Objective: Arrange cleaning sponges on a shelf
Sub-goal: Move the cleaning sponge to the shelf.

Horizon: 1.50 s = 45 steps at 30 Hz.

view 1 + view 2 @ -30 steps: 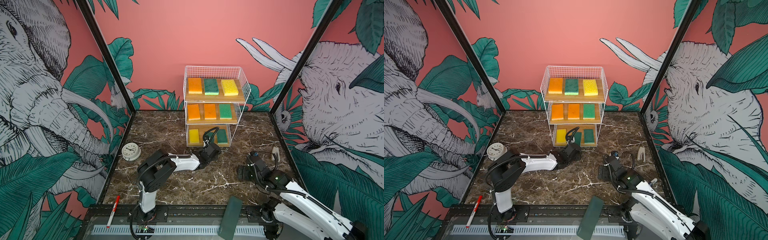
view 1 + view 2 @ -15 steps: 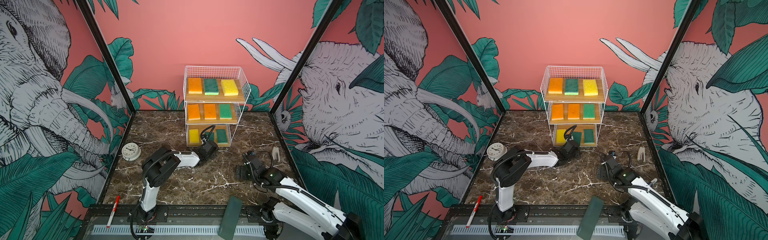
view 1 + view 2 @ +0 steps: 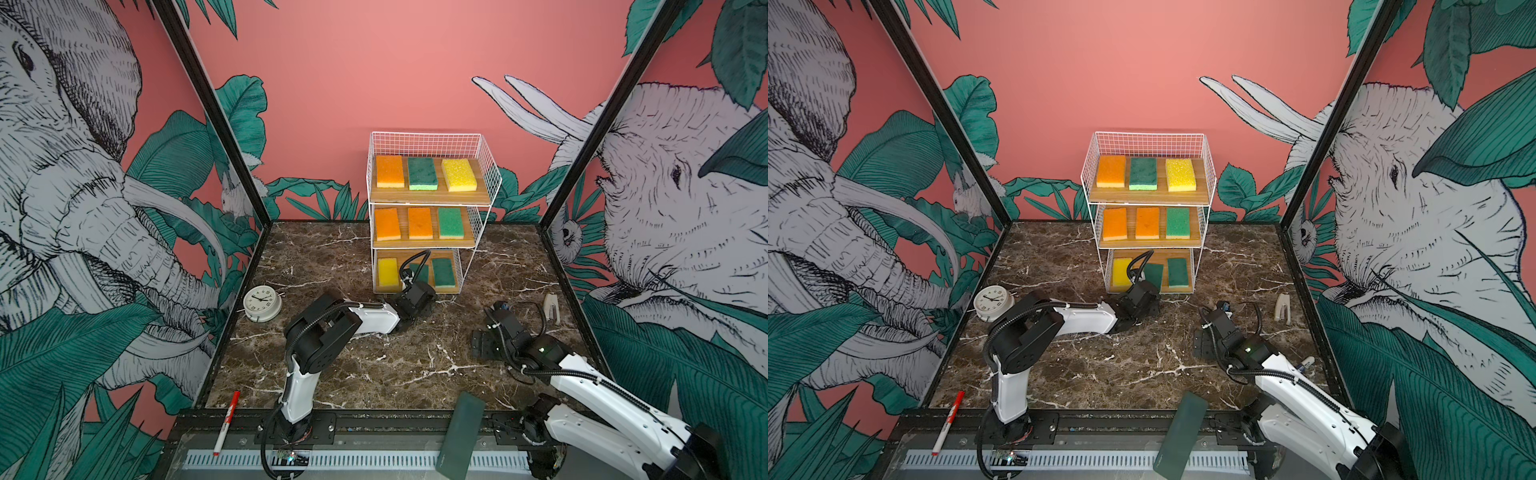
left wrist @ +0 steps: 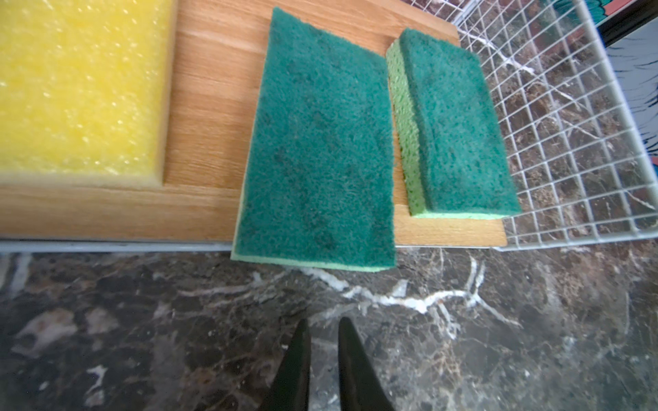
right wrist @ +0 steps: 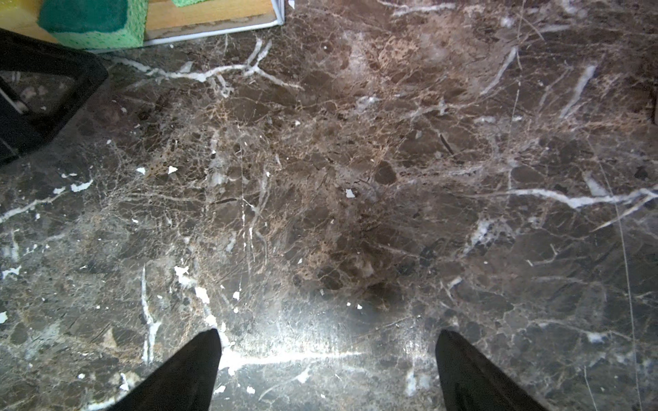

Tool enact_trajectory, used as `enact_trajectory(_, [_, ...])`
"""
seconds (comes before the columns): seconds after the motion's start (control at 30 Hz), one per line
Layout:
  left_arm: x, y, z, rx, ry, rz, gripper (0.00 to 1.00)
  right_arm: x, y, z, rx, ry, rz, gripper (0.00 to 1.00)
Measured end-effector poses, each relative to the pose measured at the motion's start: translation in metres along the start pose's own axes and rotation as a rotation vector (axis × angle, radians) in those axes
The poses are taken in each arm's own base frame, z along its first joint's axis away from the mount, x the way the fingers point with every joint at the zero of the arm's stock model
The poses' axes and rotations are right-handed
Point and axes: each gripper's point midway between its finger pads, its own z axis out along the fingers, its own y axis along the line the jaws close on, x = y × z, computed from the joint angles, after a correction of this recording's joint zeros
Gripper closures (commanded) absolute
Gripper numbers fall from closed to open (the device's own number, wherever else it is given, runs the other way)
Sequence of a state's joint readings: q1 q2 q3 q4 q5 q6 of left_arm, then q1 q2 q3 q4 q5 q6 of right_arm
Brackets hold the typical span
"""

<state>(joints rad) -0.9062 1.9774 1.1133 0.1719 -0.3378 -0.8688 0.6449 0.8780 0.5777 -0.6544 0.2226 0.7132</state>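
Left gripper (image 4: 323,320): nearly closed, empty. Nine sponges (image 3: 390,171) on shelf (image 3: 432,197); one green sponge (image 4: 317,142) overhangs bottom board (image 4: 206,106) front edge, probably wants nudging in.

Staged robot lab booth.
Printed elephant-and-leaf panels (image 3: 83,166) in black posts (image 3: 220,124) wall a marble-look table (image 3: 374,374); two arms (image 3: 299,386) are mounted on a rail (image 3: 374,424) along its front edge.
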Motion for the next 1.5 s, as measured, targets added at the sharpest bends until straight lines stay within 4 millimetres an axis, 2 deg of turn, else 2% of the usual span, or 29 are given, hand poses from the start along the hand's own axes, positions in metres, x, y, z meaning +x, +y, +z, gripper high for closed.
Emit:
enact_trajectory(0.23, [-0.001, -0.003, 0.013, -0.002, -0.003, -0.004, 0.81, 0.0, -0.001, 0.001, 0.009, 0.002, -0.011, 0.03])
enact_trajectory(1.0, [-0.032, -0.01, 0.019, 0.043, -0.077, -0.063, 0.81, 0.004, 0.001, 0.011, 0.025, 0.034, -0.037, 0.04])
enact_trajectory(1.5, [-0.034, -0.015, 0.029, 0.044, -0.087, -0.065, 0.81, 0.003, 0.0, 0.011, 0.027, 0.033, -0.034, 0.04])
